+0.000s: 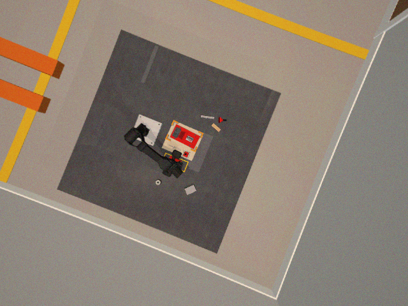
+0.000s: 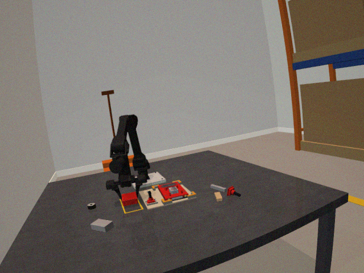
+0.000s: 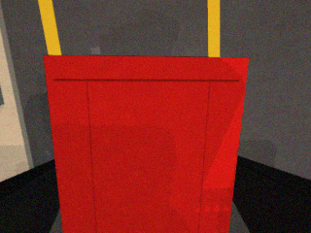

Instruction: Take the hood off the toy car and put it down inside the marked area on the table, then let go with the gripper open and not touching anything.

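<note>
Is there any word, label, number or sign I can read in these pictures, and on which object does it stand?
None can be read.
Red hood held in the gripper: only grooves, no text.
Toy car: a grey patch, too small to read.
Yellow marked area: a plain outline, no lettering.

The place looks like a warehouse or industrial workshop bay. Yellow lane stripes [image 1: 289, 26] run across a plain tan floor, the way marked aisles do. At one side stands tall pallet racking with orange uprights [image 2: 289, 73], a blue crossbeam [image 2: 329, 60] and big brown cartons [image 2: 332, 114]. A dark bench [image 2: 205, 235] sits in the bare corner, carrying a black robot arm [image 2: 126, 152].
</note>
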Controlling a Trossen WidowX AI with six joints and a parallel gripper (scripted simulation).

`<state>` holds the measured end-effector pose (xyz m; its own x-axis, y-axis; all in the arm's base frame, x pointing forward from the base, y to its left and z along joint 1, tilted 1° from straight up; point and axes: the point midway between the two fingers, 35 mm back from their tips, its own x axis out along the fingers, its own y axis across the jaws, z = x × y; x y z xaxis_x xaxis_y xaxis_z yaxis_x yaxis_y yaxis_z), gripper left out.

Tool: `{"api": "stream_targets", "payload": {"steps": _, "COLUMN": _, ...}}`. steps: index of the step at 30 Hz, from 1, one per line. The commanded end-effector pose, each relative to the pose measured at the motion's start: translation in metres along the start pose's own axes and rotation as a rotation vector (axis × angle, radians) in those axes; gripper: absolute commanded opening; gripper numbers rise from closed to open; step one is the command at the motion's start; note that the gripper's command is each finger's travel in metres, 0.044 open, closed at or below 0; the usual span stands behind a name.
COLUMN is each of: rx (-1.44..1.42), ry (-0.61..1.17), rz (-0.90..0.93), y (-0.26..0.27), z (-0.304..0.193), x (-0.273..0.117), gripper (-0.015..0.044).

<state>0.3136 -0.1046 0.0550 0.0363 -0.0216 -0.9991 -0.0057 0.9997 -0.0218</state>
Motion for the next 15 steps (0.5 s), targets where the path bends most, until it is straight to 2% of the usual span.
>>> {"api": "stream_targets", "payload": {"steps": 1, "rx": -0.004, "ry": -0.001, "rz": -0.001, "y": -0.0001, "z": 0.0002, "x": 0.0019, "gripper": 0.0}}
{"api": "stream_targets", "payload": {"steps": 15, "rx": -0.004, "ry": -0.001, "rz": -0.001, "y": -0.0001, "z": 0.0001, "x": 0.0089, "gripper": 0.0}}
